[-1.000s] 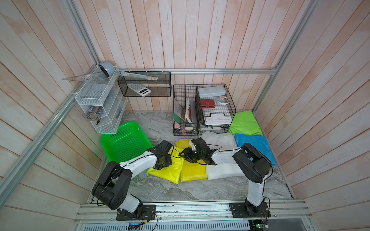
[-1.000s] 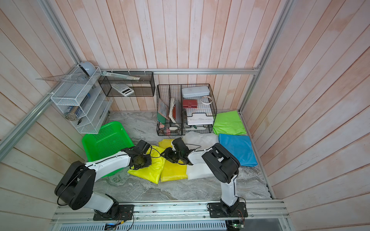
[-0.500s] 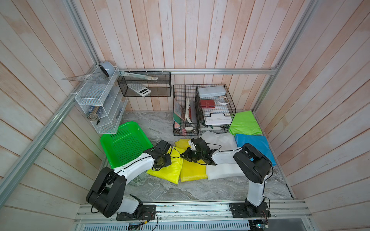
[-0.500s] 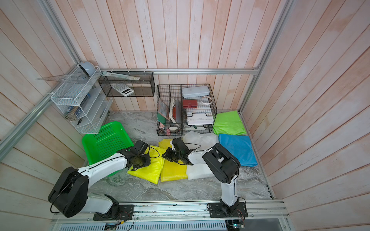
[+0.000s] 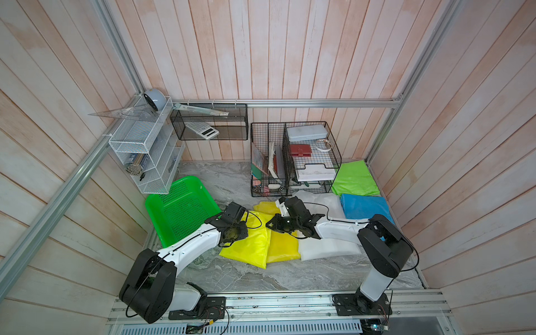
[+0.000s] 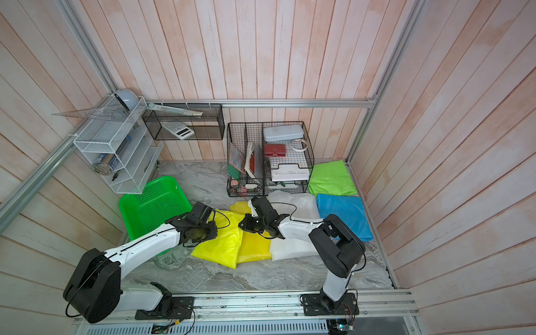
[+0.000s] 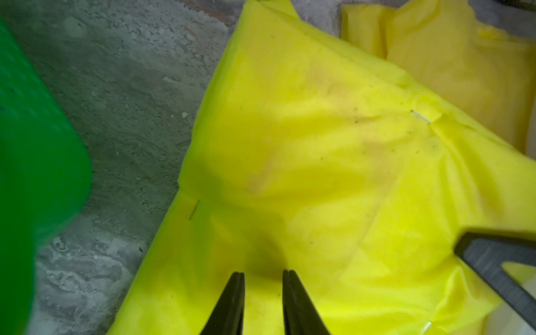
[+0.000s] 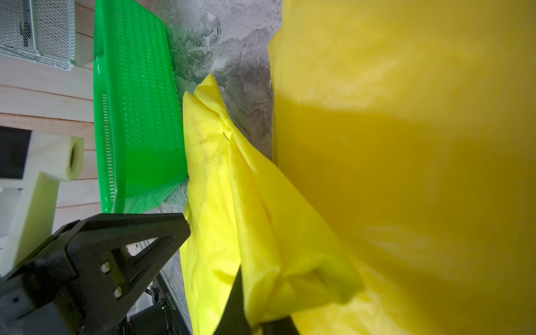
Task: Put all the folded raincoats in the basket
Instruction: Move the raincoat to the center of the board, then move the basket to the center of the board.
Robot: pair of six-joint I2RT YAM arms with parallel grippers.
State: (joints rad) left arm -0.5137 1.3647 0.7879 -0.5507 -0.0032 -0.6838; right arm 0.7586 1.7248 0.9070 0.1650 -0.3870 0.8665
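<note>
Right wrist view: bright yellow folded raincoat [image 8: 226,188] is seen lying on the grey marbled table [image 8: 240,66]. One edge is bunched up and pinched by the right jaws, which are closed on it. Their black fingers [image 8: 233,307] are partly hidden by the fabric.

In both top views the raincoat [image 5: 246,246] [image 6: 220,246] is shown on the table, just beside the basket [image 5: 179,211] [image 6: 150,203] and outside it. The basket, bright green and perforated, is placed on the raincoat's left, near the side wall.

In the left wrist view the left jaws are seen over the raincoat [image 7: 319,145], with the fingers [image 7: 235,304] narrowly parted. Whether fabric is touched cannot be told.

The left arm [image 5: 197,246] is stretched past the basket's near corner. The right arm [image 5: 339,232] is reached in over a folded white piece [image 5: 327,249].

A darker yellow raincoat [image 5: 282,246] is laid touching the bright one on its right. A folded blue piece [image 5: 362,206] and a lime green piece [image 5: 353,177] are laid by the right wall. Black wire racks [image 5: 293,159] and a white mesh shelf [image 5: 139,136] are set at the back.
</note>
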